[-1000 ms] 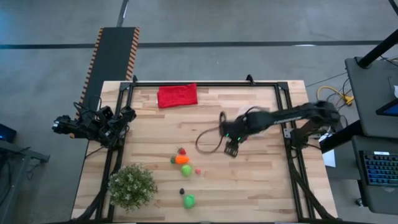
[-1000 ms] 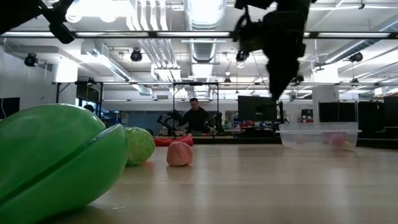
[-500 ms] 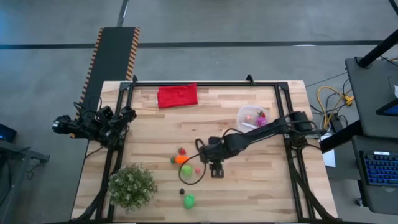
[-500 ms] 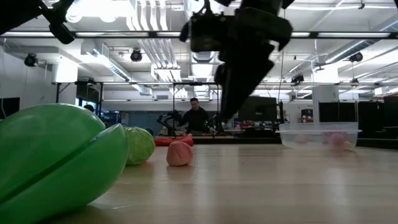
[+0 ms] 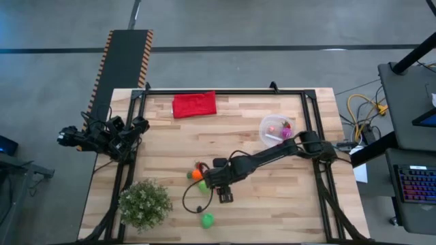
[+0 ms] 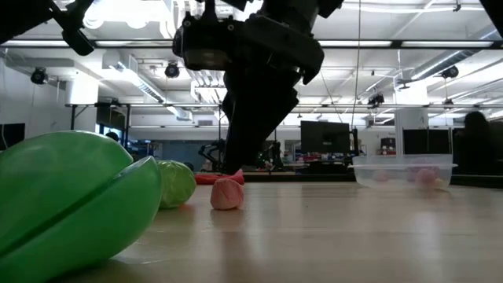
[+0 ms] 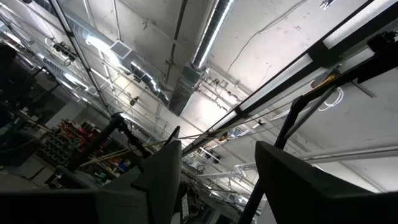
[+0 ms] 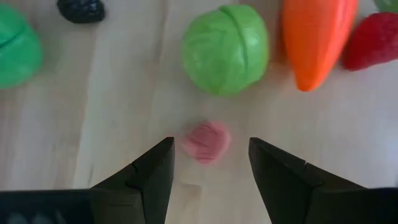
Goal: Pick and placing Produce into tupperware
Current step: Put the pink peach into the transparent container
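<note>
My right gripper (image 5: 219, 188) (image 8: 209, 148) is open and points down over a small pink toy piece (image 8: 206, 141) (image 6: 227, 193) that lies on the table. Its fingers stand on either side of the piece, just above it, without touching. Beyond the piece lie a green cabbage (image 8: 225, 48), an orange carrot (image 8: 317, 37), a red strawberry (image 8: 373, 40), a dark piece (image 8: 81, 9) and a green piece (image 8: 15, 46). The clear round tub (image 5: 276, 129) stands near the table's right edge with a few pieces inside. My left gripper (image 5: 136, 126) (image 7: 217, 149) waits open over the table's left side.
A bushy potted plant (image 5: 144, 203) stands at the near left corner. A red cloth (image 5: 194, 105) lies near the far edge. My right arm (image 5: 272, 153) stretches across the table from the right. Bare wood shows between the produce and the tub.
My right gripper has swung from the table's middle, beside the tub, toward the left and near edges and has come down over the pink piece. The arm's sweep has uncovered the tub. The produce has not moved.
</note>
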Robot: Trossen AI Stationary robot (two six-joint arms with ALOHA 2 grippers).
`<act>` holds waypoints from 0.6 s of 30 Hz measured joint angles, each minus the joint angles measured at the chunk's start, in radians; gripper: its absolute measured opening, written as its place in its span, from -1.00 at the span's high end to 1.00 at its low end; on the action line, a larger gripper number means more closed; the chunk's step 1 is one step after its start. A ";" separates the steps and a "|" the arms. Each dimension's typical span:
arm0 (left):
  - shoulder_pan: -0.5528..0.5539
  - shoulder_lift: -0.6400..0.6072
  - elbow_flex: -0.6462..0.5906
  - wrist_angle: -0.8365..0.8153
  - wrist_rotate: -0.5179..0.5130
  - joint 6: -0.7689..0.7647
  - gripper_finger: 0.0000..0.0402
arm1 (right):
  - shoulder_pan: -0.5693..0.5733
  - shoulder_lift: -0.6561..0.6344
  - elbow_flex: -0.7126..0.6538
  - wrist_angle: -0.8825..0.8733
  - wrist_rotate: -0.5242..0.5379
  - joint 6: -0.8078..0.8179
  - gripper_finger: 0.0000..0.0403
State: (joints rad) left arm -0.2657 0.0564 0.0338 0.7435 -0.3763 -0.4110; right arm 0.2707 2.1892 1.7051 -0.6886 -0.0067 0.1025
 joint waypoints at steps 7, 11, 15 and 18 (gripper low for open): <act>0.000 0.000 0.000 -0.002 0.000 0.000 0.04 | 0.028 0.021 0.007 0.024 0.005 0.039 0.01; 0.000 0.000 0.000 -0.002 0.000 0.000 0.04 | 0.032 0.037 -0.001 0.025 0.032 0.060 0.01; 0.000 0.000 0.000 -0.002 0.000 0.000 0.04 | 0.032 0.058 0.005 0.019 0.066 0.062 0.01; 0.000 0.000 0.000 -0.003 0.000 -0.002 0.04 | 0.032 0.052 0.003 0.026 0.070 0.062 0.01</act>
State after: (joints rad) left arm -0.2659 0.0565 0.0341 0.7410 -0.3759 -0.4126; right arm 0.3031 2.2410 1.7082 -0.6630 0.0636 0.1646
